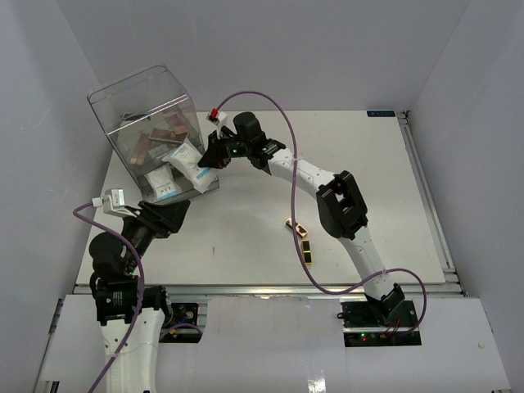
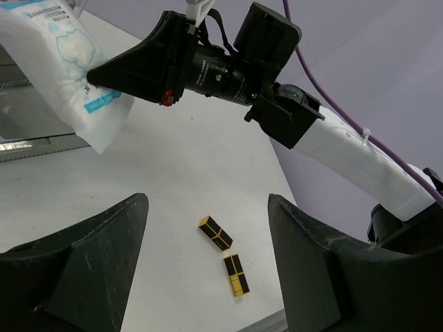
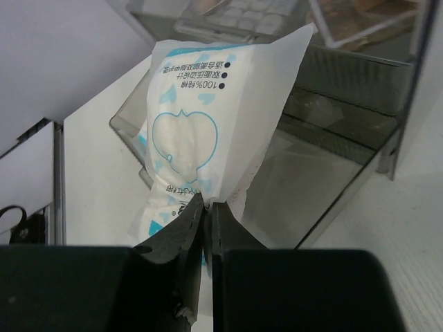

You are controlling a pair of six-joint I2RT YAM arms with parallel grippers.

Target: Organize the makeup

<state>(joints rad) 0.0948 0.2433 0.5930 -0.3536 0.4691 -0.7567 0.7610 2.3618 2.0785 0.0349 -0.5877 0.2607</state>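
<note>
My right gripper [image 1: 211,155] [image 3: 208,206] is shut on the edge of a white-blue sachet [image 1: 196,167] [image 3: 194,124] [image 2: 59,59], holding it at the mouth of the clear plastic box [image 1: 139,106] [image 3: 346,159]. The box stands upright, turned at an angle, with pink-brown palettes [image 1: 168,129] [image 3: 360,17] and a second sachet [image 1: 164,185] inside. Two black-and-gold lipstick tubes [image 1: 295,227] [image 1: 305,250] lie on the table mid-front; the left wrist view shows them [image 2: 216,233] [image 2: 236,274] between the wide-apart fingers. My left gripper [image 1: 176,214] [image 2: 208,256] hovers open and empty, in front of the box.
The white table [image 1: 368,188] is walled in on the left, right and back. A metal rail [image 1: 286,288] runs along its near edge. The right arm [image 1: 340,205] stretches diagonally across the middle, trailing a purple cable [image 1: 282,123].
</note>
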